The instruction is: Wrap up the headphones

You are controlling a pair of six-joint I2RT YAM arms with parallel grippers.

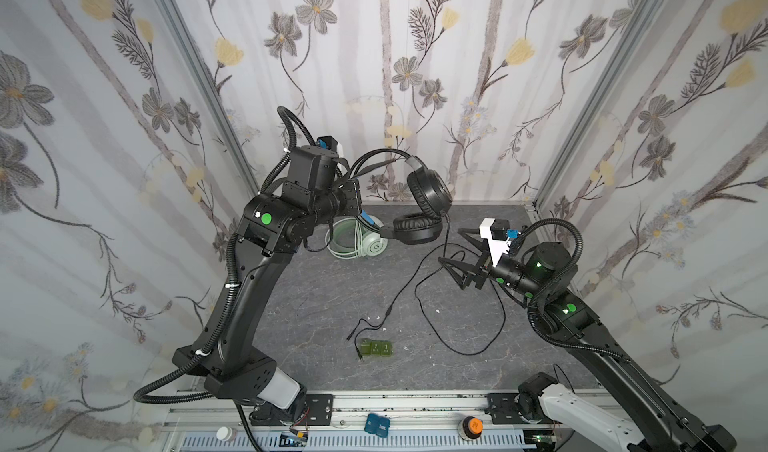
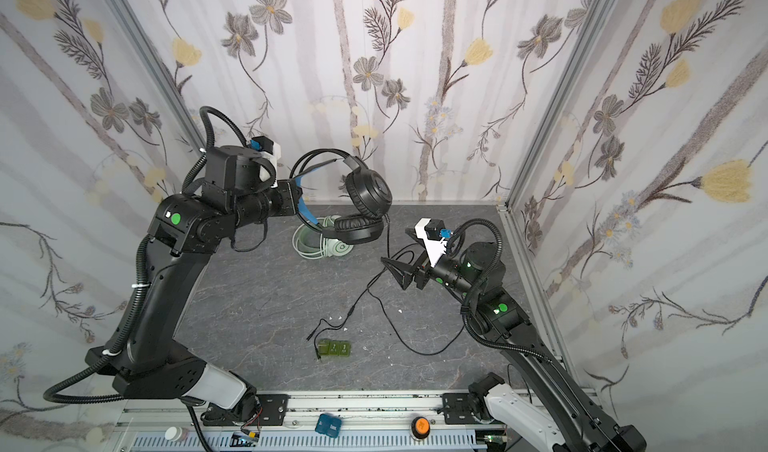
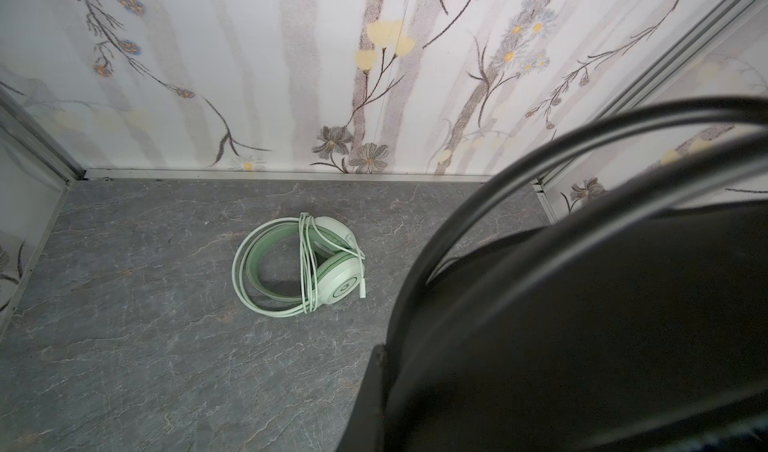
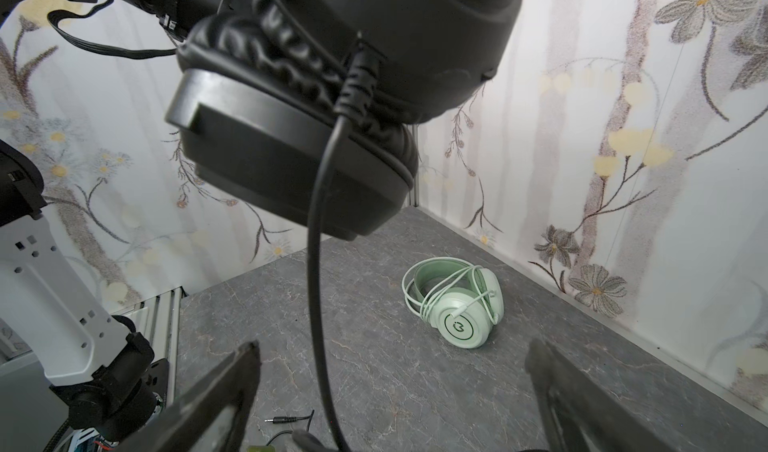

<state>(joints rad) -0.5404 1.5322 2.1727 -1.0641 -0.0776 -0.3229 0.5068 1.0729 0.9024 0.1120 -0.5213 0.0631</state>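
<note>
Black headset [image 1: 424, 204]: held aloft at far centre, the left gripper [image 1: 352, 196] clamped tight on its headband [image 1: 386, 155]. Black cable [image 4: 316, 263]: long axis near-vertical, dropping from one cup through the mouth of the right gripper [image 1: 454, 247], whose jaws stand wide and empty, then trailing in loops over the table [image 1: 316, 304] toward the near edge; right arm judged the nearer for the catch. Mint green headset [image 3: 340, 281]: on the table, far centre, white cable [image 3: 305, 263] already wound round it
</note>
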